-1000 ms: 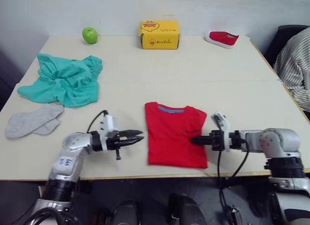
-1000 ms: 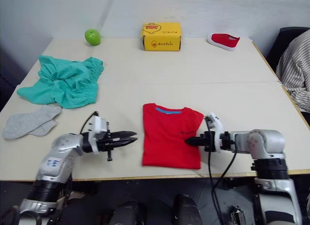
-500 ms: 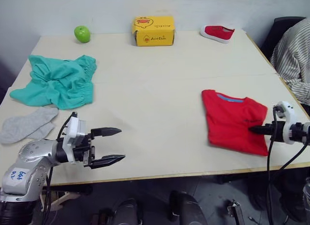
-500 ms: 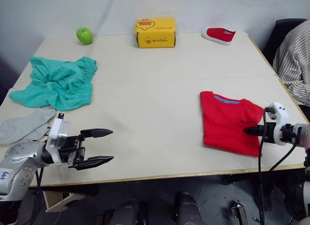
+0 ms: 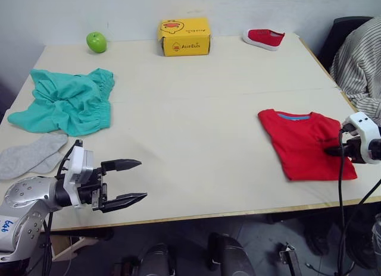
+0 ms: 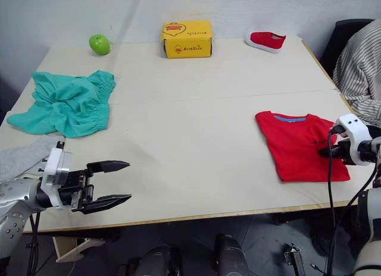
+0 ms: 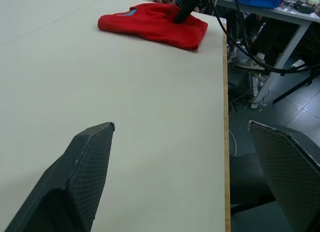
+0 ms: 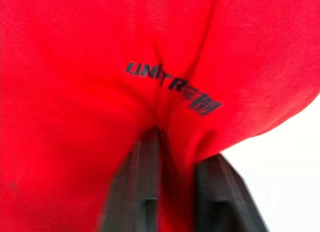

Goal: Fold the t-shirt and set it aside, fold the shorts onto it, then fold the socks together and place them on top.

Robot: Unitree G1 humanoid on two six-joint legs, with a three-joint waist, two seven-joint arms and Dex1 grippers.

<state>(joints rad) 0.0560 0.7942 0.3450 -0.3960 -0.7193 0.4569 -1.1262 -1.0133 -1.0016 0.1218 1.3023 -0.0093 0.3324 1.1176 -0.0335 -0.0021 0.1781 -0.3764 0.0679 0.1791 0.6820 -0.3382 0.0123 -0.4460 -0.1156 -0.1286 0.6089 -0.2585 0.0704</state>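
The folded red t-shirt [image 5: 306, 142] lies flat near the table's right front edge, its blue collar band facing the back. My right gripper [image 5: 330, 150] is at the shirt's right edge, and the right wrist view shows a bunched fold of the t-shirt [image 8: 100, 67] pinched between its fingers [image 8: 132, 187]. Low over bare table at the front left, my left gripper [image 5: 141, 179] is wide open and holds nothing. The teal shorts [image 5: 65, 100] lie crumpled at the left. The grey socks [image 5: 27, 157] lie just in front of them.
A green apple [image 5: 95, 41], a yellow box [image 5: 183, 36] and a small red shoe [image 5: 264, 37] stand along the back edge. A person in a striped sleeve [image 5: 357, 68] sits beyond the right edge. The table's front edge [image 7: 225, 142] runs close to my left gripper.
My right gripper has dragged the folded t-shirt from the front centre to the right side of the table. The left gripper has opened wide and drawn back to the left.
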